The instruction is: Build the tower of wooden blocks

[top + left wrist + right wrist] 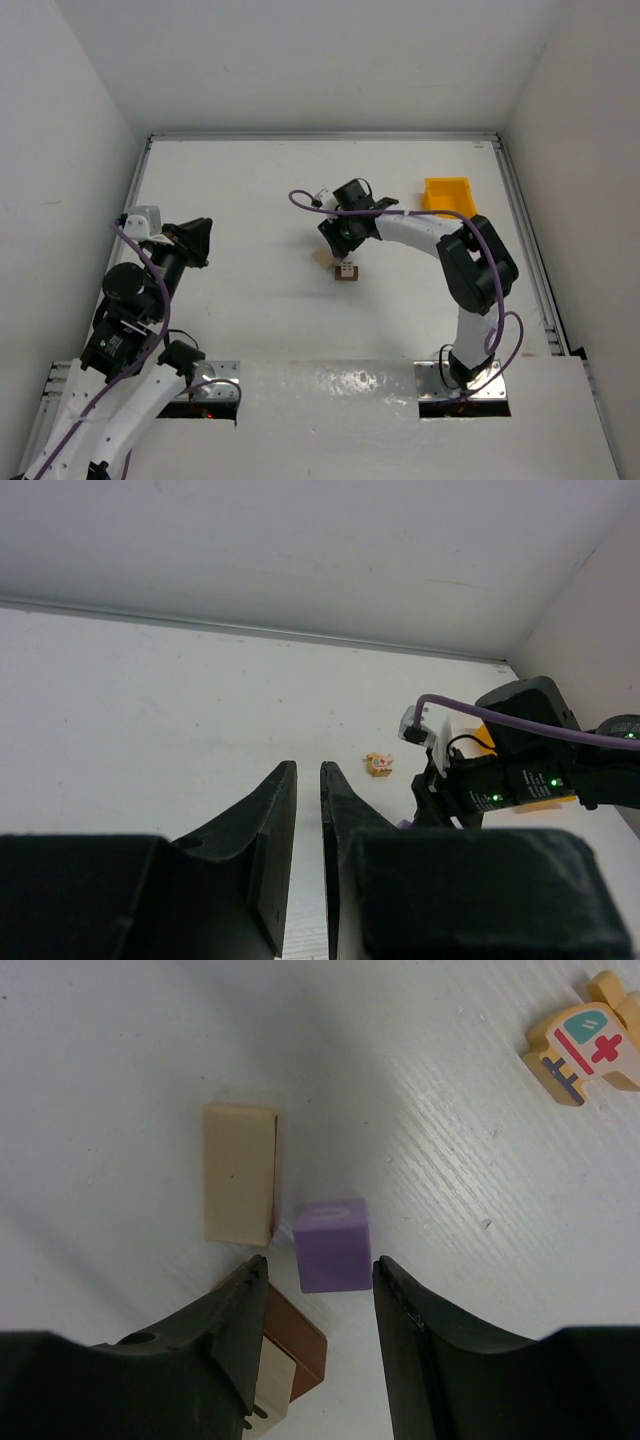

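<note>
Purple paint is covering the cube (332,1245) that is sitting on the white table (120,1060). The right gripper (322,1263) is hanging over the cube with its jaws wide, one finger on each side, and it is not squeezing it. A light tan block (240,1173) is lying flat just beside the cube. A dark brown block (300,1338) is lying near the cube too, partly hiding under one finger, with a pale block (268,1388) touching it. A little painted toy (585,1040) is sitting well apart from the cube. A yellow bin (447,195) is standing far from the cube, past the right arm. The left gripper (308,770) is waiting well apart from the cube, its fingers nearly together, holding nothing.
</note>
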Tool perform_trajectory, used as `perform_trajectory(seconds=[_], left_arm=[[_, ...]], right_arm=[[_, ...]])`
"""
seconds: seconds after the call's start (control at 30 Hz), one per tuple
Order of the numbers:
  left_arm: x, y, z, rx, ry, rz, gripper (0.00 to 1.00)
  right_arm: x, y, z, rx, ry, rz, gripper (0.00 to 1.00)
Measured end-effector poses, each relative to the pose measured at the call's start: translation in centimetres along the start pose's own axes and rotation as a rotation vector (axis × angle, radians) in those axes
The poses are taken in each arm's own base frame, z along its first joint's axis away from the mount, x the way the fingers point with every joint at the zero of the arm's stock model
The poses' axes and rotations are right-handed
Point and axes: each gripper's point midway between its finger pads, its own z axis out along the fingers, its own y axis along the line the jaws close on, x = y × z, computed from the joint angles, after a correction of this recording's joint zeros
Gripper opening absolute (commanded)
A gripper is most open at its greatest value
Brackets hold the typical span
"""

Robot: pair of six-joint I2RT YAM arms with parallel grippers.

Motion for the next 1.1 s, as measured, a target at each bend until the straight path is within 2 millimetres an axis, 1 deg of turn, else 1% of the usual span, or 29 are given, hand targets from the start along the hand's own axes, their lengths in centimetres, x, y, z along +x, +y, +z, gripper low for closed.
perform_trajectory(seconds=[0.3, 0.43, 0.47, 0.53, 0.63, 0.7, 0.83, 0.87, 0.9, 0.97, 1.1], left_arm=[[0.0, 0.0, 0.0, 0.000, 0.000, 0.000, 0.13], [0.0, 0.0, 0.0, 0.000, 0.000, 0.000, 0.13], [0.0, 0.0, 0.0, 0.000, 0.000, 0.000, 0.13], [0.0, 0.0, 0.0, 0.000, 0.000, 0.000, 0.13], [0.0, 0.0, 0.0, -0.002, -0.001, 0.000, 0.13], [-0.1, 0.1, 0.0, -0.006, -0.003, 0.000, 0.13], [-0.1, 0.2, 0.0, -0.007, -0.004, 0.000, 0.13], [-0.1, 0.2, 0.0, -0.007, -0.004, 0.000, 0.13], [-0.1, 0.2, 0.0, -0.007, -0.004, 0.000, 0.13], [-0.1, 0.2, 0.0, -0.007, -0.004, 0.000, 0.13], [-0.2, 0.2, -0.1, -0.006, -0.008, -0.001, 0.13]], right_arm=[[-0.2, -0.7, 0.7, 0.024, 0.017, -0.013, 0.46], [0.2, -0.9, 1.0, 0.028, 0.037, -0.011, 0.42], [0.3, -0.9, 1.0, 0.027, 0.040, -0.010, 0.39], [0.2, -1.0, 1.1, 0.027, 0.042, -0.008, 0.37], [-0.2, -1.2, 1.2, 0.023, 0.038, -0.004, 0.36], [-0.4, -1.2, 1.3, 0.022, 0.034, -0.004, 0.34], [-1.0, -1.4, 1.6, 0.018, 0.030, -0.001, 0.34], [-1.0, -1.4, 1.7, 0.017, 0.029, -0.001, 0.35], [-1.1, -1.4, 1.7, 0.014, 0.030, 0.001, 0.38], [-1.2, -1.5, 1.8, 0.011, 0.033, 0.004, 0.40], [-0.7, -1.7, 2.4, 0.010, 0.050, 0.014, 0.39]])
